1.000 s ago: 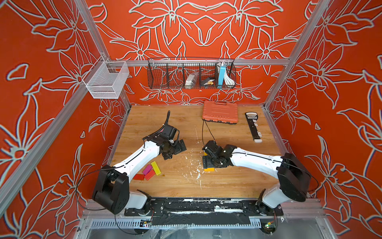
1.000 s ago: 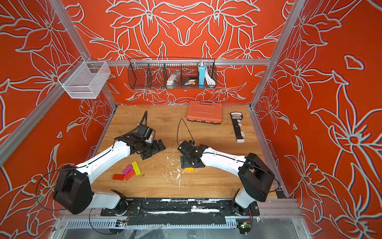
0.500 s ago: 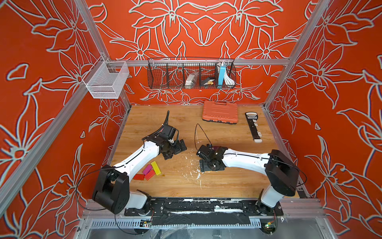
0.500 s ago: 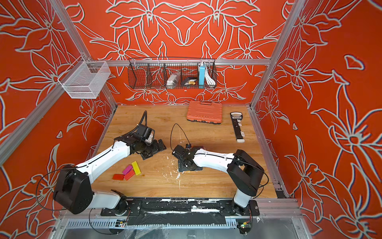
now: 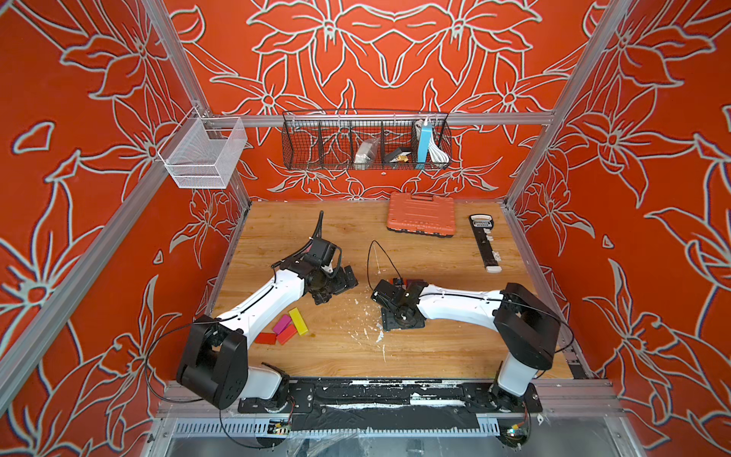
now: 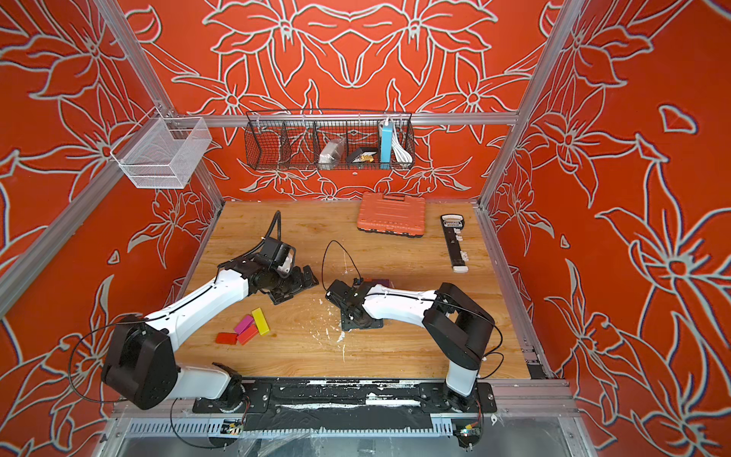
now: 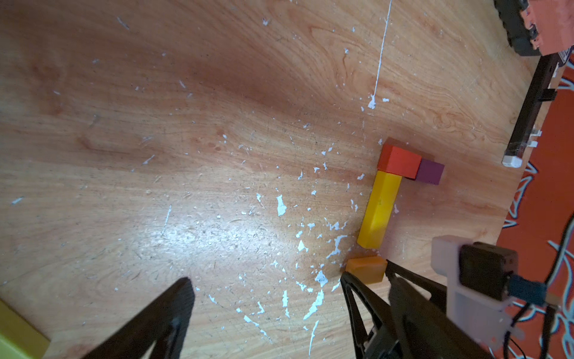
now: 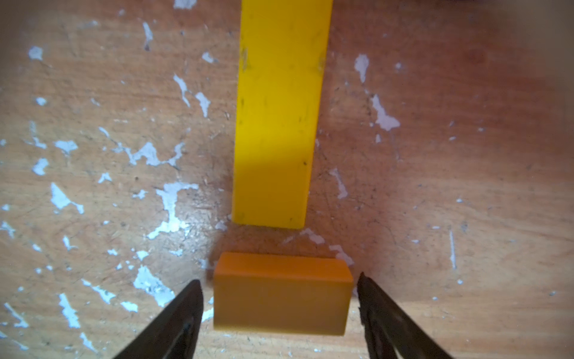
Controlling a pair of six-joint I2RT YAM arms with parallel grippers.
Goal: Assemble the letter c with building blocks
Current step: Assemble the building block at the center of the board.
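Just off the free end of the yellow bar (image 8: 276, 124), the right gripper (image 8: 278, 278) is closing in around the orange block (image 8: 281, 293), not pinching it yet, left gripper (image 5: 336, 287) hanging wide open, so the C's bottom corner's probably getting set next.

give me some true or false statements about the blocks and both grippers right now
1. The orange block lies between the open jaws of the right gripper. True.
2. The orange block touches the yellow bar. False: bare wood shows between them.
3. The purple block sits beside the red block at the yellow bar's other end. True.
4. The left gripper holds a yellow block. False: its jaws are open and empty.
5. A cluster of spare blocks lies near the left arm. True.
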